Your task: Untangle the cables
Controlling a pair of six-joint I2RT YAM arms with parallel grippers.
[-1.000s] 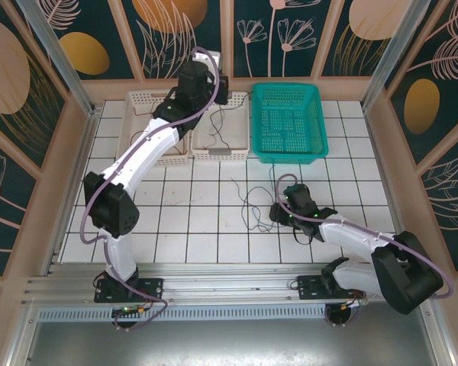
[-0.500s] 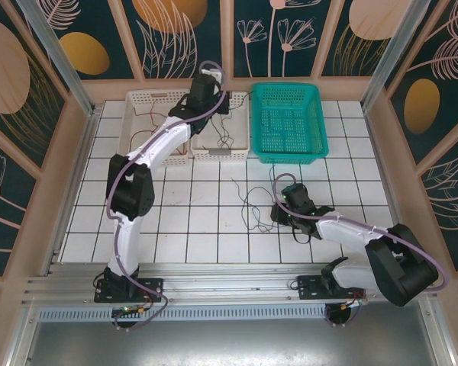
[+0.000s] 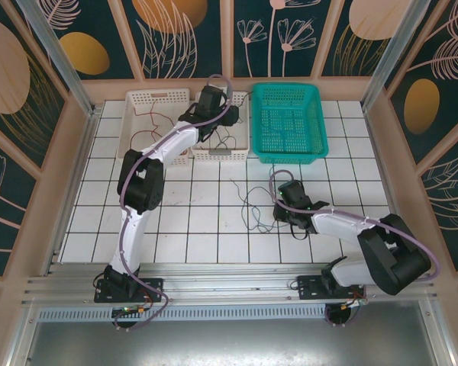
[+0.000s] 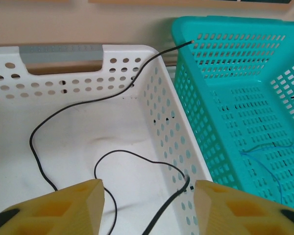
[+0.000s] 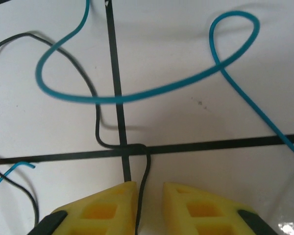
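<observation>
Right gripper (image 5: 149, 195), at the bottom edge of its wrist view, has its yellow fingers drawn almost together over the white tiled table (image 5: 196, 58). A black cable (image 5: 97, 122) runs down into the narrow gap between them, though whether it is pinched cannot be told. Just above it, a blue cable (image 5: 152, 93) loops across the black one and over the dark tile seams. From overhead, these loose cables (image 3: 253, 206) lie tangled at mid-frame, just left of that arm. Left gripper (image 4: 149, 188) hangs with its jaws wide apart and nothing held, above a white basket (image 4: 63, 51) at the table's far edge. A second black cable (image 4: 122, 151) snakes over the basket's floor and out across its perforated wall. A teal basket (image 4: 225, 98) stands close beside it on the right, with a thin blue wire (image 4: 264, 152) inside.
</observation>
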